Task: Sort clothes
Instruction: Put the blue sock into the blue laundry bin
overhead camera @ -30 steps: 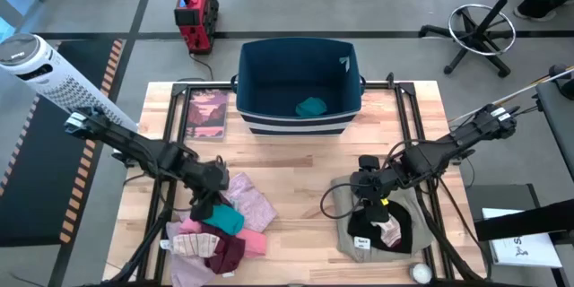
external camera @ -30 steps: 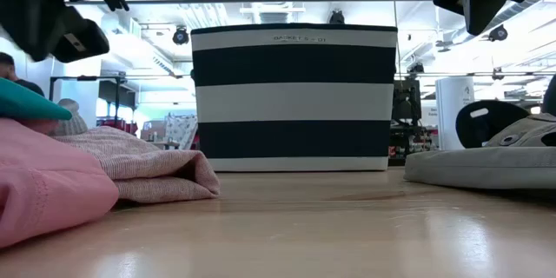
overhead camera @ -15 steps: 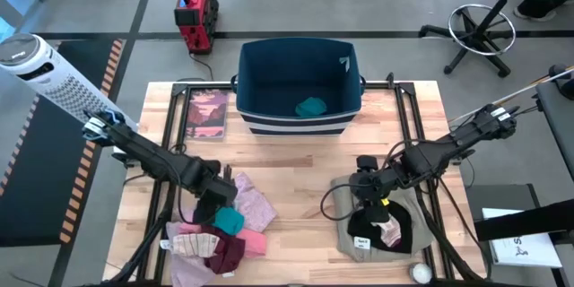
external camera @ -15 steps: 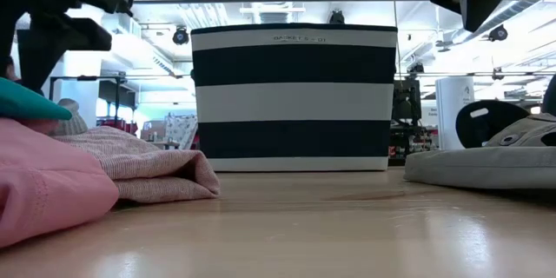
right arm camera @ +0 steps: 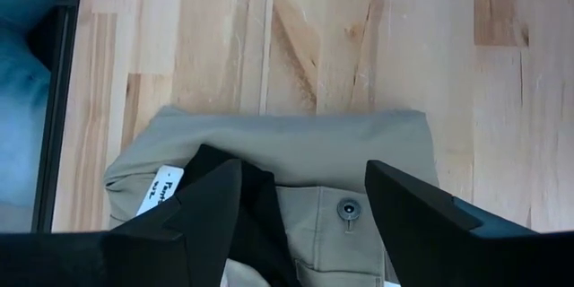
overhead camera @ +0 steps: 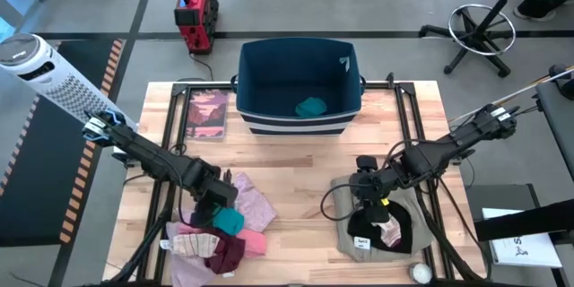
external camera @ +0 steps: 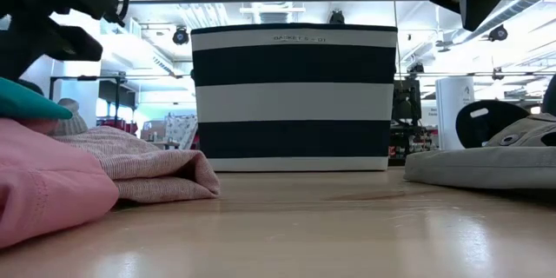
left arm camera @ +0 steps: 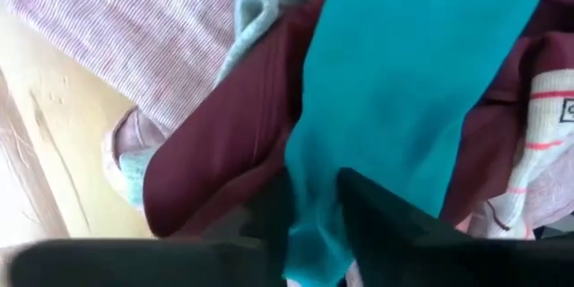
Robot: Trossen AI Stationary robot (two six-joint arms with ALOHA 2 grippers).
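Observation:
A pile of clothes lies at the table's near left. A teal piece (overhead camera: 229, 221) is on top, over a maroon piece (overhead camera: 229, 253) and beside a pink striped piece (overhead camera: 254, 204). My left gripper (overhead camera: 215, 210) points down into this pile, shut on the teal piece (left arm camera: 404, 81). At the near right a khaki-grey garment (overhead camera: 345, 238) lies flat with a black piece (overhead camera: 404, 229) on it. My right gripper (overhead camera: 369, 204) hovers above them, open, with nothing between its fingers (right arm camera: 215, 206). My left gripper pinches a narrow bunched end of the teal piece (left arm camera: 314, 206) between its two fingers (left arm camera: 377, 215). It comes from above, pointing down. The rest of the teal cloth lies slack on the maroon piece (left arm camera: 224, 152) and on the pile.
The navy bin with white stripes (overhead camera: 300, 126) stands at the far middle, with another teal piece (overhead camera: 311, 106) inside. A pink-covered book (overhead camera: 208, 113) lies to its left. Bare wood stretches between the bin and the two heaps.
My left gripper has come down onto the clothes pile and has tipped, now pointing nearly straight down.

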